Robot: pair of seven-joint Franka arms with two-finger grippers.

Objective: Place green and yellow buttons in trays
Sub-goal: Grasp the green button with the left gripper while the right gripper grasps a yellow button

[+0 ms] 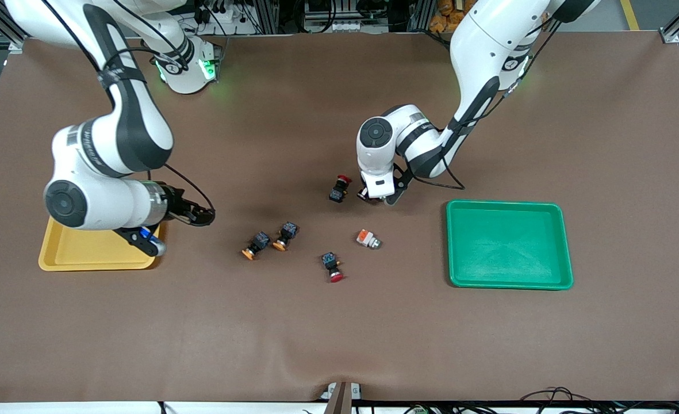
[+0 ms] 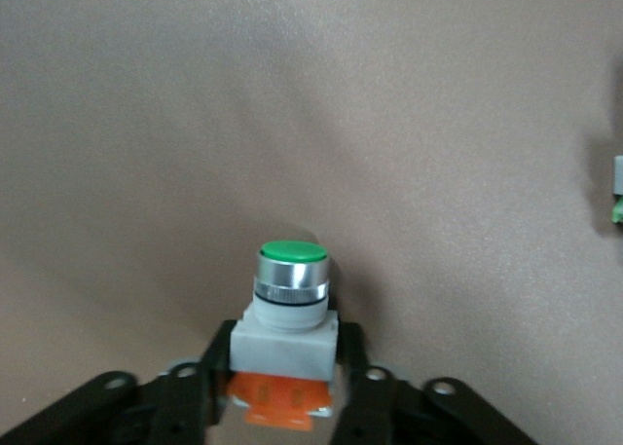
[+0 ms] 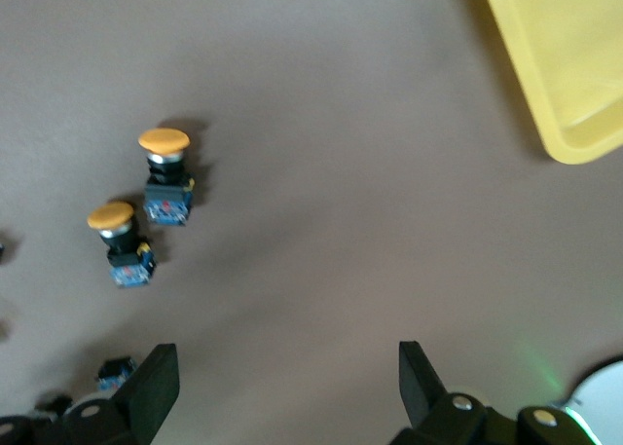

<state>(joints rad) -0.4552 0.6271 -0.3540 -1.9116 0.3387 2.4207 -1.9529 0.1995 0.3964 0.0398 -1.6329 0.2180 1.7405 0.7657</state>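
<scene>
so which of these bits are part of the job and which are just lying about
Job:
- green button, clamped in the left gripper
- second green button
- two yellow buttons
- green tray
- yellow tray
- right gripper, open, beside the yellow tray

Lying about:
- two red-capped buttons

1. A brown mat covers the whole table, smooth and flat at its near edge.
2. At the far edge stand metal frame posts, with dark cables at the near edge.
</scene>
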